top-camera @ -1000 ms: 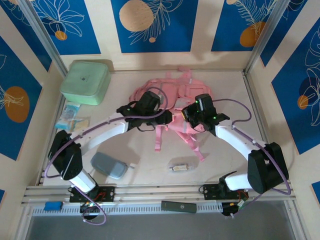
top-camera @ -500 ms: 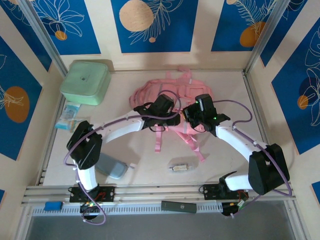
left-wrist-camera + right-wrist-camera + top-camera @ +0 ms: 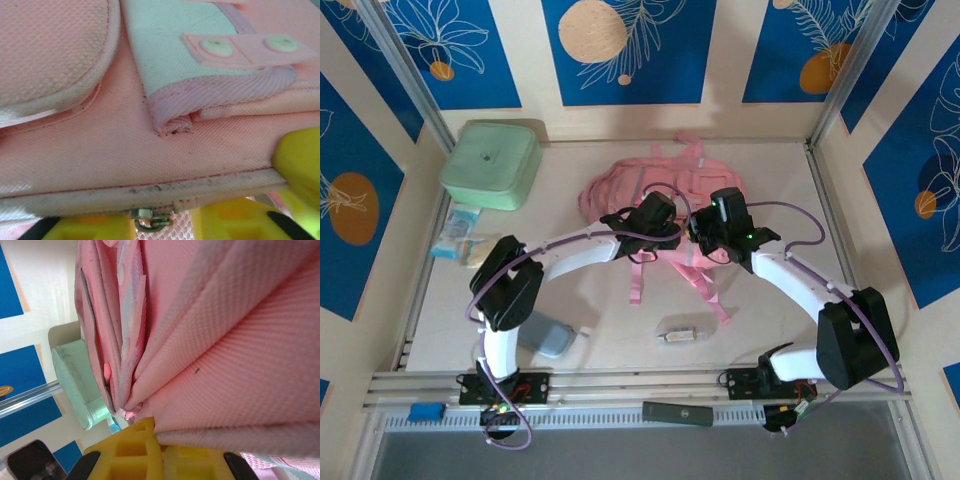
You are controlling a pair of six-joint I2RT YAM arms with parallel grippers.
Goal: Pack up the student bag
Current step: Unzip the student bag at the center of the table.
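The student bag, soft and pink, lies at the back middle of the table with its straps trailing toward me. My right gripper is shut on a fold of its fabric at the near right edge; in the right wrist view the yellow fingers meet under that raised fold. My left gripper sits just left of it, against the bag's edge. Its jaws stand narrowly apart, and between the yellow fingers lie a metal zipper pull and pink mesh. The bag's seam runs just above them.
A mint-green square box stands at the back left, with a small packet in front of it. A grey-blue pouch lies near the left arm's base. A small clear item rests at the front middle.
My left arm has swung right across the bag to sit beside the right gripper, and its jaws have narrowed. The right arm has kept its place and grip.
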